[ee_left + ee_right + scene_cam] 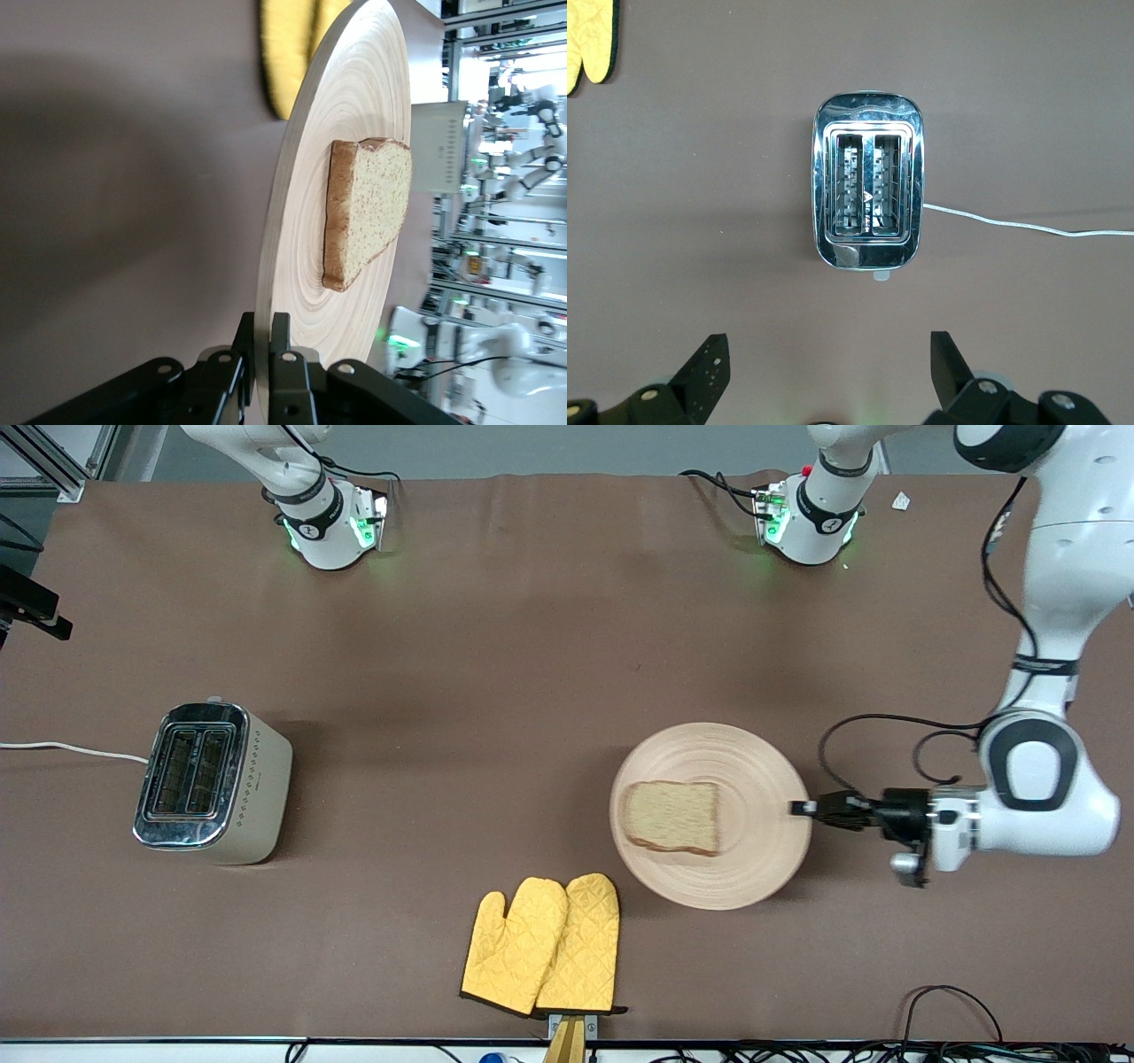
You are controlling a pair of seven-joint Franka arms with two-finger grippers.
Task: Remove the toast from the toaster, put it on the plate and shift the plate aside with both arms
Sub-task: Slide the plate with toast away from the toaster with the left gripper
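The toast (pixel 671 816) lay flat on the wooden plate (pixel 753 779), a little off centre toward the toaster's end of the table. The left gripper (pixel 804 808) had its fingers (pixel 280 354) pinched on the plate's rim, at the edge toward the left arm's end of the table; the left wrist view showed the thin rim caught between the two pads.

The toaster (pixel 211 783) stood well apart, toward the right arm's end, both slots empty and its white cord (pixel 71 748) trailing off the table edge. The right gripper (pixel 824 372) hung high over the toaster with its fingers spread wide, holding nothing, and looked to be waiting. A pair of yellow oven mitts (pixel 542 946) lay nearer the front camera than the plate, just beside its rim.

The plate looked stiff and fairly light, so a rim pinch could hold it up clear of the brown cloth; the single grip at one edge kept it about level, without a second hold on the rim across from the first. The toast seemed light and loose, likely to slip if the plate tilted or jerked.

A small mark sat on the toaster's side panel, perhaps a brand name, but it was too small to read. No other writing showed.
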